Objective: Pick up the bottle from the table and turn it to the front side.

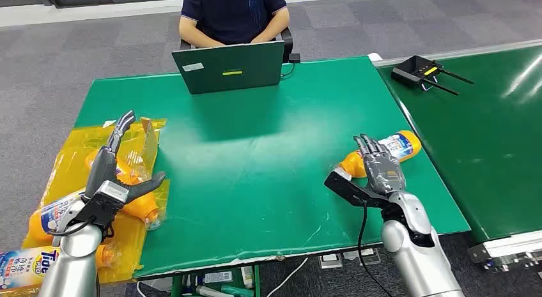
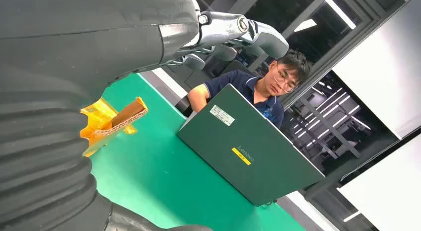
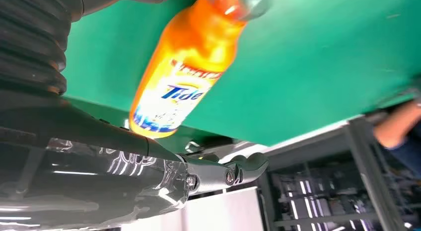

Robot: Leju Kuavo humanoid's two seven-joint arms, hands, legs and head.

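Head view: looking down on a green table (image 1: pixel 255 175). Lying on its side near the table's right edge: an orange bottle (image 1: pixel 383 151), label end pointing toward the far right, neck toward the near left. Hovering just beside and partly over the bottle: right hand (image 1: pixel 377 172), fingers extended and apart, thumb stuck out to the left, gripping nothing. Not possible to tell whether the fingertips are touching the bottle.

Right wrist view: showing the bottle (image 3: pixel 183 77) lying on the green surface with a "Tide" label facing the camera, clear cap end away from the table edge. Reaching alongside and past the label end: dark glossy fingers (image 3: pixel 149 176), not wrapped around it.

Hanging over the table's near left corner: left hand (image 1: pixel 112 182), fingers spread wide, one pointing up and away, thumb out to the right, holding nothing. Sitting beneath it: a yellow bag (image 1: pixel 137 140) with more orange bottles (image 1: pixel 54 214) lying on it, some hanging past the table's left edge.

Standing at the far edge, back facing the robot: a dark green laptop (image 1: pixel 228 67). Sitting behind it: a person (image 1: pixel 233 16) in a dark shirt. Lying on a second green surface (image 1: pixel 486 150) to the right: a black device (image 1: pixel 418 71) with antennas.
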